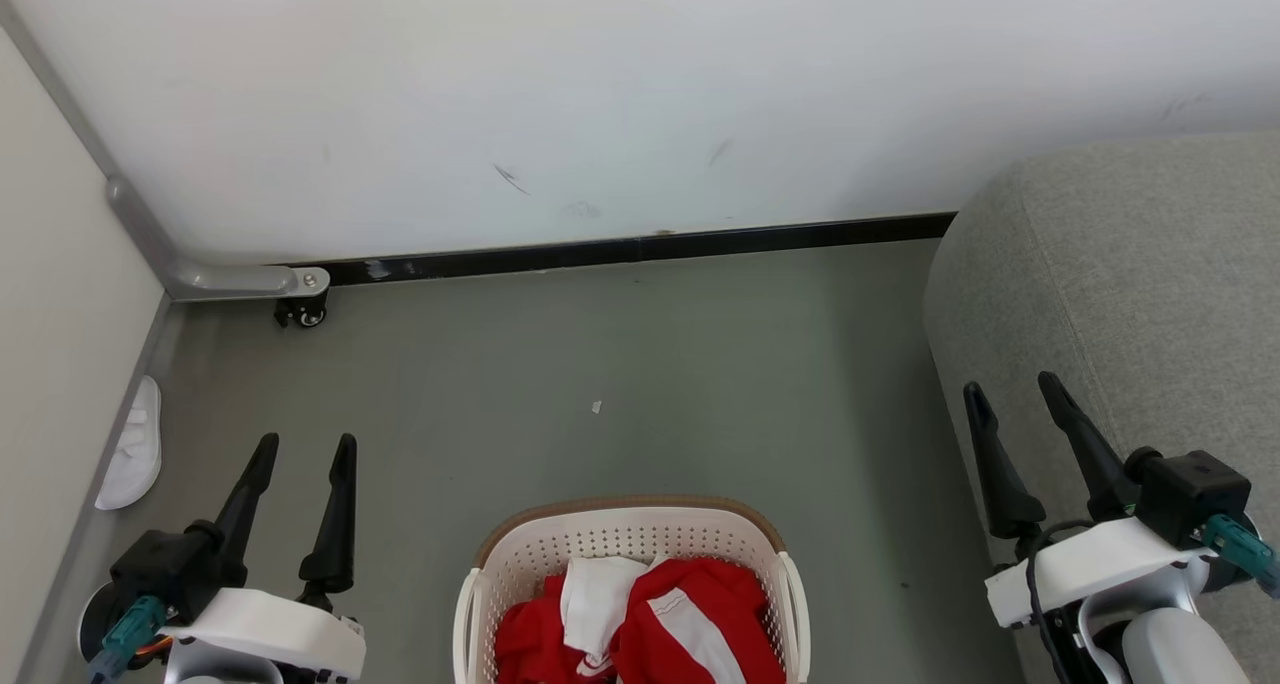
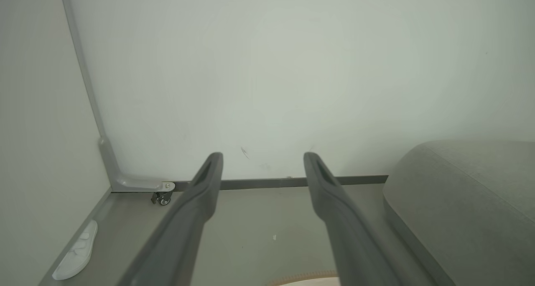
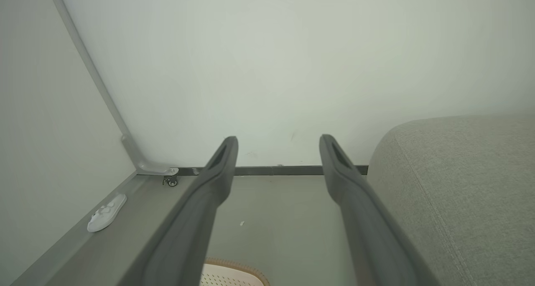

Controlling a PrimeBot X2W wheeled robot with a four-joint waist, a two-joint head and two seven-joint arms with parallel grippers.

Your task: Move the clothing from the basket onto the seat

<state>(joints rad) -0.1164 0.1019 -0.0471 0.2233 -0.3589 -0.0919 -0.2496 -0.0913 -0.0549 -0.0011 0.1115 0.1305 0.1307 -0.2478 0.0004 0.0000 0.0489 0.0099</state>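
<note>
with our left gripper (image 1: pixel 307 442) and right gripper (image 1: pixel 1009 384) both spread and empty, we judge the red clothes (image 1: pixel 650 619) heaped in the basket (image 1: pixel 625 509) soft and light, best pinched at a raised fold.
</note>
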